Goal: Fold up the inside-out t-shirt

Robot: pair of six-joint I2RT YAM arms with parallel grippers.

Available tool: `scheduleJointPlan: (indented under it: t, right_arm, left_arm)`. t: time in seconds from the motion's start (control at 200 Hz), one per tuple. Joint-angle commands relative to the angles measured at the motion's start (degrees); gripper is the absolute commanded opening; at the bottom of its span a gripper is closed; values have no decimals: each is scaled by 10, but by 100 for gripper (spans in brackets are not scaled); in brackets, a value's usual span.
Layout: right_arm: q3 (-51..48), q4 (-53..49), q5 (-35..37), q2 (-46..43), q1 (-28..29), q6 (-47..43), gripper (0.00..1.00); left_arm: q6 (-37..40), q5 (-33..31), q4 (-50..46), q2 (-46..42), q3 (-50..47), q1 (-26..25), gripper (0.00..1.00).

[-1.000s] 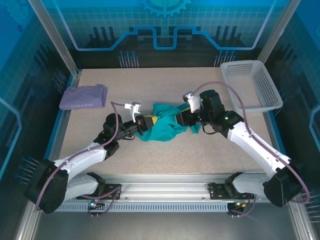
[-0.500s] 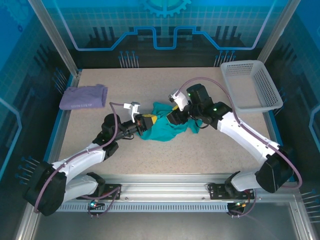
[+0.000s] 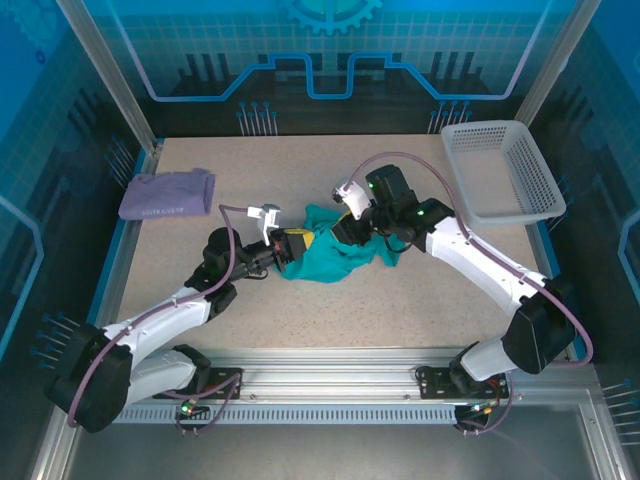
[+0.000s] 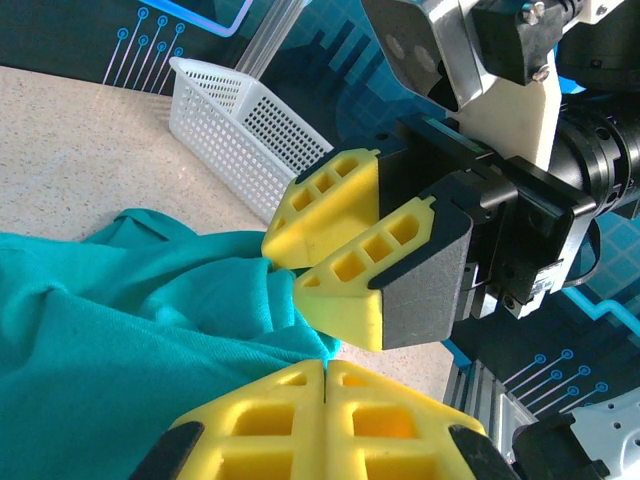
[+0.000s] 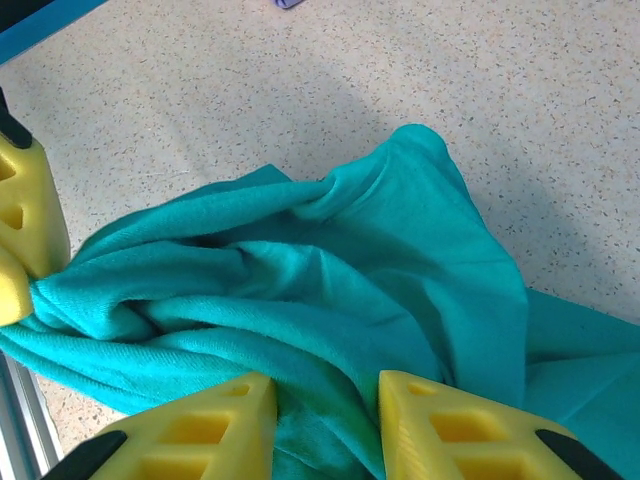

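Ringing your crumpled t-shirt (image 3: pixel 340 262) is bare counter (image 3: pixel 400 310). Left end effector (image 3: pixel 297 247) pinches it; right end effector (image 5: pixel 325 415), spread, straddles a fold.

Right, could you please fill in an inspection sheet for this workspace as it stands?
Surface: speckled beige table, no spills seen.
Job's things: teal t-shirt bunched at centre, not flat.
Clutter: lavender folded garment far left; white mesh basket far right, empty.
End effectors: left end effector shut on the t-shirt; right end effector has its jaws apart, straddling a fold.
Cables: left cable and right cable loop above their arms, neither on the cloth.
Surroundings: blue patterned enclosure panels, metal frame.
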Motion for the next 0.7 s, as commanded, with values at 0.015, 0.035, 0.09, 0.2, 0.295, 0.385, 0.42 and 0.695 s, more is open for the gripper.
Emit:
scheduleJointPlan:
  t: [0.015, 0.035, 0.09, 0.2, 0.295, 0.385, 0.42, 0.695]
  right_arm:
    - [23, -6, 7, 10, 3, 6, 33]
    - [23, -6, 7, 11, 3, 6, 33]
    - [26, -7, 8, 13, 2, 7, 33]
    - [30, -10, 7, 16, -1, 7, 34]
    - [33, -13, 2, 15, -5, 4, 33]
    - [35, -17, -5, 15, -10, 1, 28]
    - [36, -18, -7, 15, -11, 0, 26]
    - [39, -14, -12, 18, -14, 7, 0]
  left_arm:
    - [22, 20, 5, -14, -5, -4, 0]
    - [22, 20, 5, -14, -5, -5, 0]
    - [22, 19, 2, -14, -5, -5, 0]
    - [23, 19, -2, -16, -5, -4, 0]
    - [23, 19, -4, -16, -5, -5, 0]
    - [25, 18, -6, -16, -6, -5, 0]
    - [25, 19, -6, -16, -5, -6, 0]
    - [24, 14, -11, -18, -6, -6, 0]
